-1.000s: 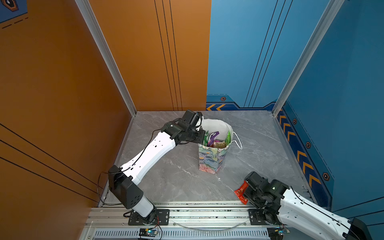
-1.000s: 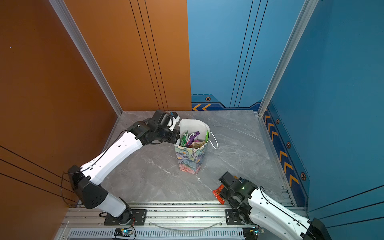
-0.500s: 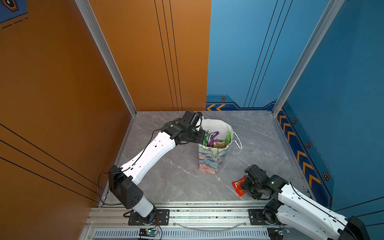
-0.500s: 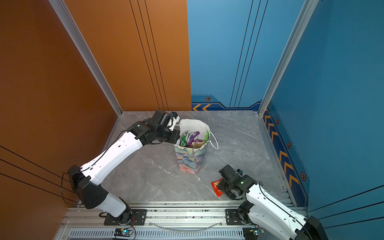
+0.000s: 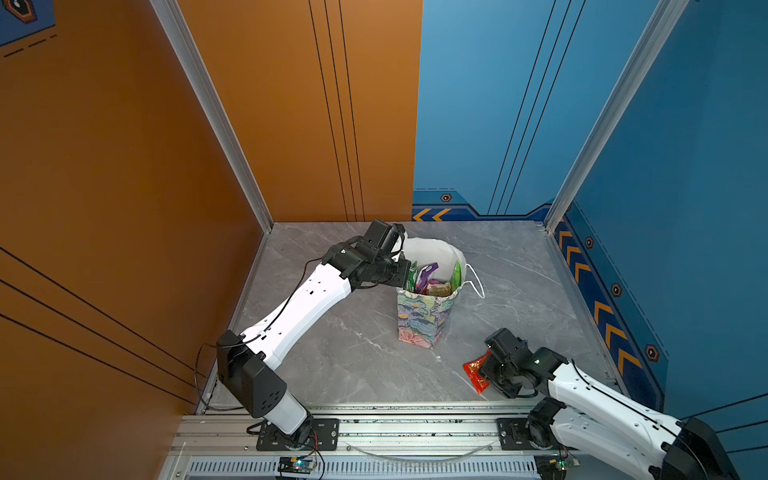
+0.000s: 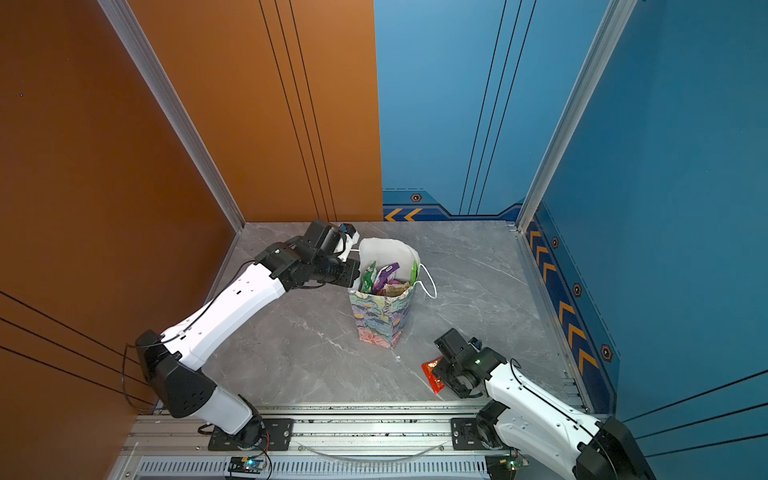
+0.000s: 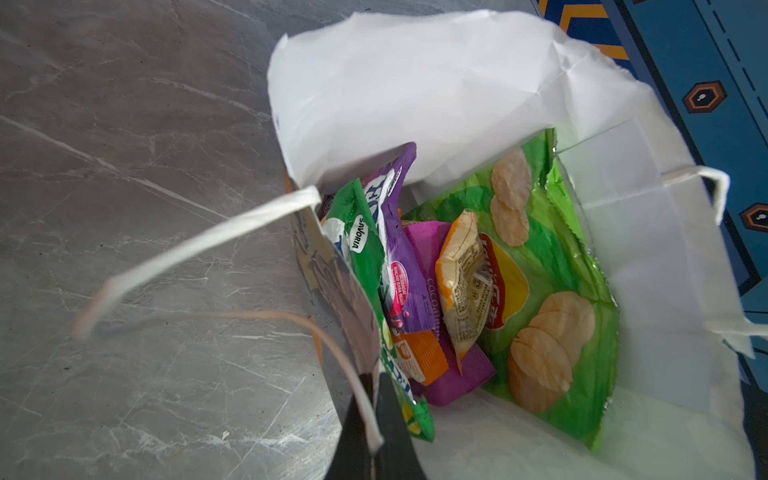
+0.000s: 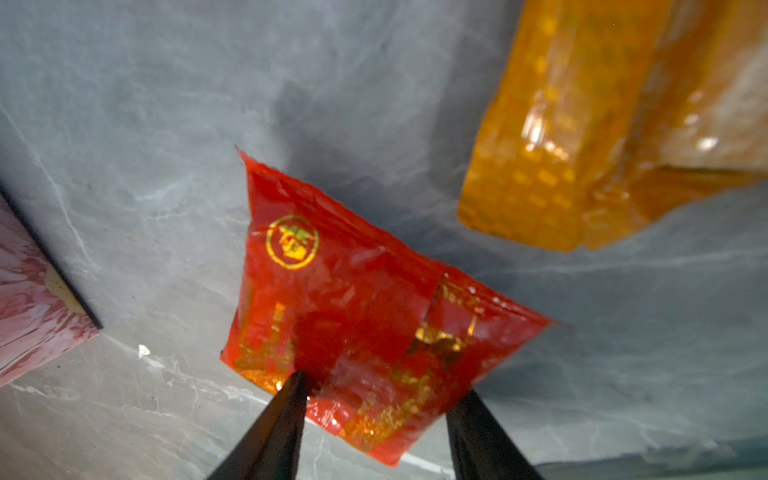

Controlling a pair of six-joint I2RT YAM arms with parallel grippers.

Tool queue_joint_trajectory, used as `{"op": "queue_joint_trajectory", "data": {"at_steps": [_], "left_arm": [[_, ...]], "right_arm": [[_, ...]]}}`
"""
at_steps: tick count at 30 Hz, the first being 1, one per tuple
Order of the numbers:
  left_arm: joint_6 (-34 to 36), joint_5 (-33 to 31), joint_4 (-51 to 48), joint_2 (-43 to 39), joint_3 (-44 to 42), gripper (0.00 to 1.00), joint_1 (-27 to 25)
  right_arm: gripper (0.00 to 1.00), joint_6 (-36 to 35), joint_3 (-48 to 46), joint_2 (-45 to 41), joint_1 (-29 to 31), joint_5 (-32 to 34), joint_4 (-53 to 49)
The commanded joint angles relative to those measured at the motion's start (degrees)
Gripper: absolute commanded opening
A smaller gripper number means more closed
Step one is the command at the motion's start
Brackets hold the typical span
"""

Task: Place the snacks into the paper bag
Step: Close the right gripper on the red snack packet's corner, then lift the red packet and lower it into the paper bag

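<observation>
The paper bag (image 5: 422, 320) (image 6: 380, 320) stands upright mid-table with its mouth open. My left gripper (image 7: 376, 415) (image 5: 405, 276) is shut on the bag's near wall (image 7: 332, 286) and a cord handle. Inside lie several snacks: a green Lay's packet (image 7: 552, 270), a purple one (image 7: 395, 249), an orange one (image 7: 419, 357) and a tan one (image 7: 461, 286). A red packet (image 8: 353, 299) (image 5: 476, 372) lies on the table at the front right. My right gripper (image 8: 380, 386) is open, its fingers on either side of the packet's near edge. An orange-yellow packet (image 8: 582, 124) lies beyond it.
The bag's lower corner (image 8: 25, 311) shows close to the red packet. A metal rail (image 5: 374, 432) runs along the front edge. Orange and blue walls enclose the grey marble table (image 5: 332, 361) on three sides. In both top views the right arm covers the orange-yellow packet.
My right arm has moved away from the front edge toward the bag, and its jaws stand slightly wider over the red packet. The left arm and bag have not moved.
</observation>
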Motion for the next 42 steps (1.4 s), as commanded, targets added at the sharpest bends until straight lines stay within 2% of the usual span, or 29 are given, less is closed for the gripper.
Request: {"op": "queue_joint_trajectory", "data": {"at_steps": [1,7,10,18,24,30,32,37,42], "left_arm": [[-0.1,0.1,1.9,0.1,-0.1,0.01,0.5],[-0.1,0.1,1.8,0.2,0.0,0.01,0.6],[-0.1,0.5,1.8,0.3,0.0,0.01,0.4],[-0.1,0.0,1.8,0.0,-0.1,0.01,0.4],[0.0,-0.5,1.8,-0.2,-0.1,0.01,0.4],[0.1,-0.8,1.8,-0.4,-0.2,0.01,0.3],[0.1,-0.9,1.9,-0.2,-0.1,0.01,0.2],[0.1,-0.9,1.9,-0.4,-0.2,0.01,-0.1],[-0.1,-0.8,1.9,-0.5,-0.3,0.01,-0.3]], "right_arm": [[0.46,-2.2,-0.5,1.9,-0.4,2.1,1.0],[0.15,-5.0,1.0,2.8,-0.5,1.9,1.8],[0.08,-6.0,2.3,2.3,-0.5,3.0,0.1],[0.03,-8.2,4.2,0.7,-2.6,3.1,-1.2],[0.00,-13.8,9.1,-0.1,-6.7,2.1,-2.0],[0.00,-25.6,18.8,0.0,-16.2,3.3,-8.6],[0.00,-28.5,21.2,0.1,-20.2,1.8,-9.6],[0.00,-32.3,27.3,0.6,-26.1,-0.4,-9.7],[0.00,-36.0,38.1,1.7,-30.4,0.6,-9.6]]}}
